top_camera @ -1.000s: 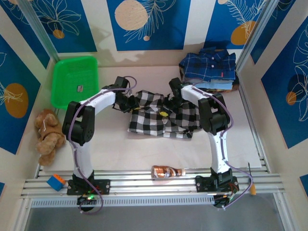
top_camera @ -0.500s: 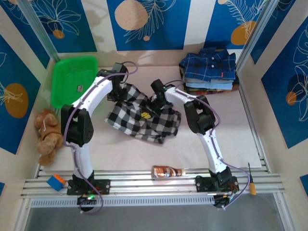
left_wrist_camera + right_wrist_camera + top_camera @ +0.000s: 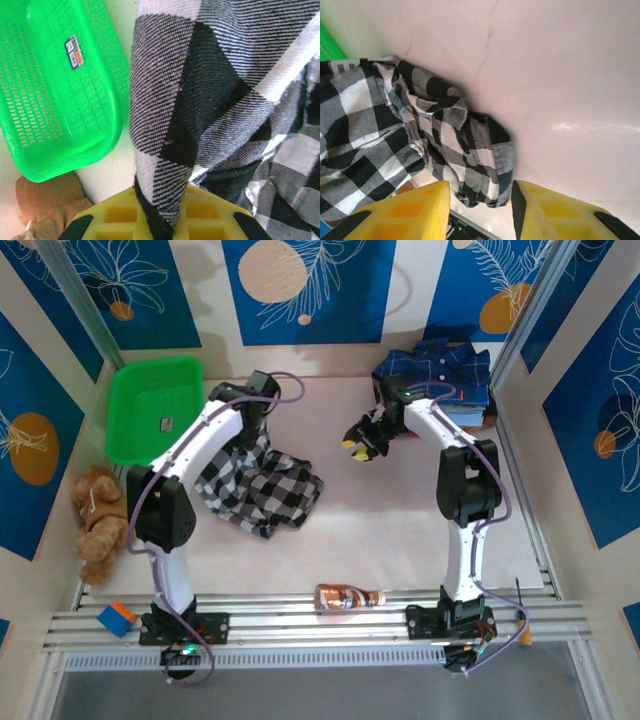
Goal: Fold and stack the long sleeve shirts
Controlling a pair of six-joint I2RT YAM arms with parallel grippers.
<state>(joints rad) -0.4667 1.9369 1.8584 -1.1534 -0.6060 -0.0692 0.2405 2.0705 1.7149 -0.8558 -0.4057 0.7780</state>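
Left end effector (image 3: 159, 226) pinching checked shirt (image 3: 200, 100), twill weave

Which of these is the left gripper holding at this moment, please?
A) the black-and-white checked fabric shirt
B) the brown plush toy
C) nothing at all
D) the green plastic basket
A: in the left wrist view the left gripper is pinched shut on a fold of the black-and-white checked fabric shirt, while the green plastic basket lies apart to one side.
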